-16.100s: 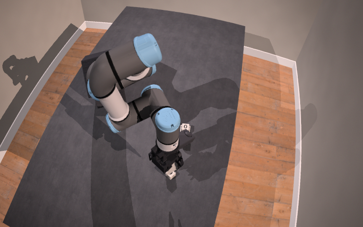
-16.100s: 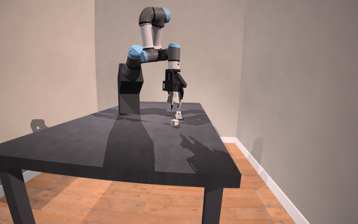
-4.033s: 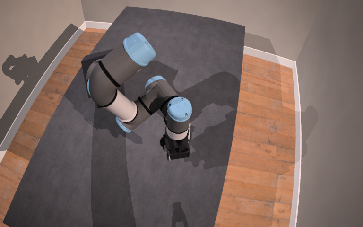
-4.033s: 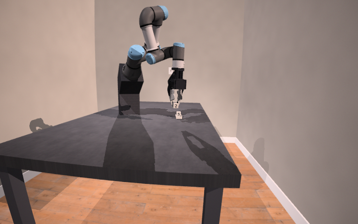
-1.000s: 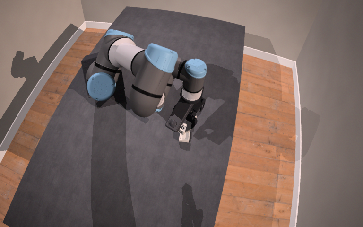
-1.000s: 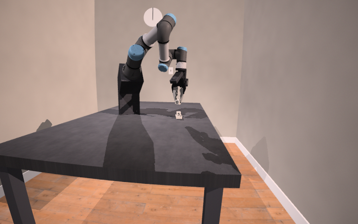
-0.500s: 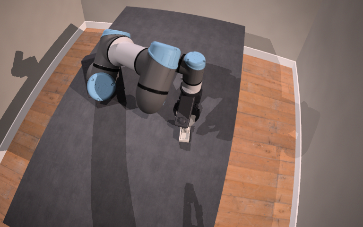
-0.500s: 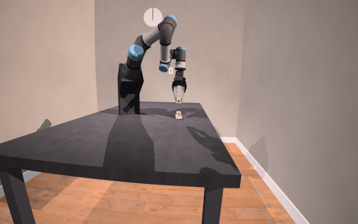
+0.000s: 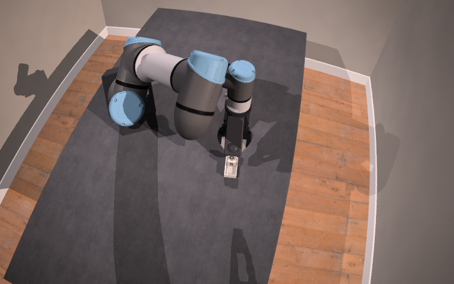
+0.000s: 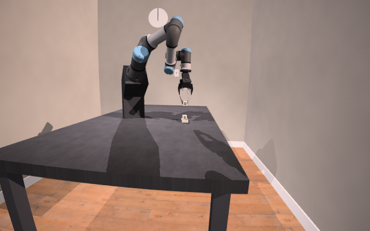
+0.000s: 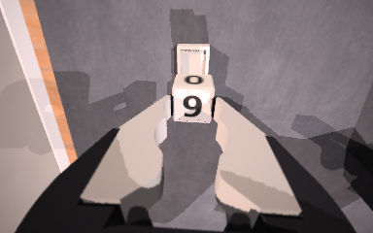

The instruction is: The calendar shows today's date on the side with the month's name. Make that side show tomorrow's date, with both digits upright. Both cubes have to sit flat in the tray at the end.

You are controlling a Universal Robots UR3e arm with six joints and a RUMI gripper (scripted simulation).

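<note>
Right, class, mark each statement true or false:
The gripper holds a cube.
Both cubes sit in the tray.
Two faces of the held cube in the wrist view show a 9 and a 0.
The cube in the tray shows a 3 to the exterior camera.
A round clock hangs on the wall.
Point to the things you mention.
1. The gripper [image 9: 231,157] [image 10: 185,103] [image 11: 192,97] holds a cube. True.
2. Both cubes sit in the tray. False: the held cube [image 9: 231,157] [image 10: 185,103] [image 11: 192,104] is up in the air; only the other cube [image 9: 231,164] [image 10: 184,117] is in the tray [image 9: 230,176] [image 10: 185,121] [image 11: 178,60].
3. The held cube shows a 9 and a 0. True.
4. The other cube shows a 3. False: it shows a 5.
5. A round clock [image 10: 153,19] hangs on the wall. True.
</note>
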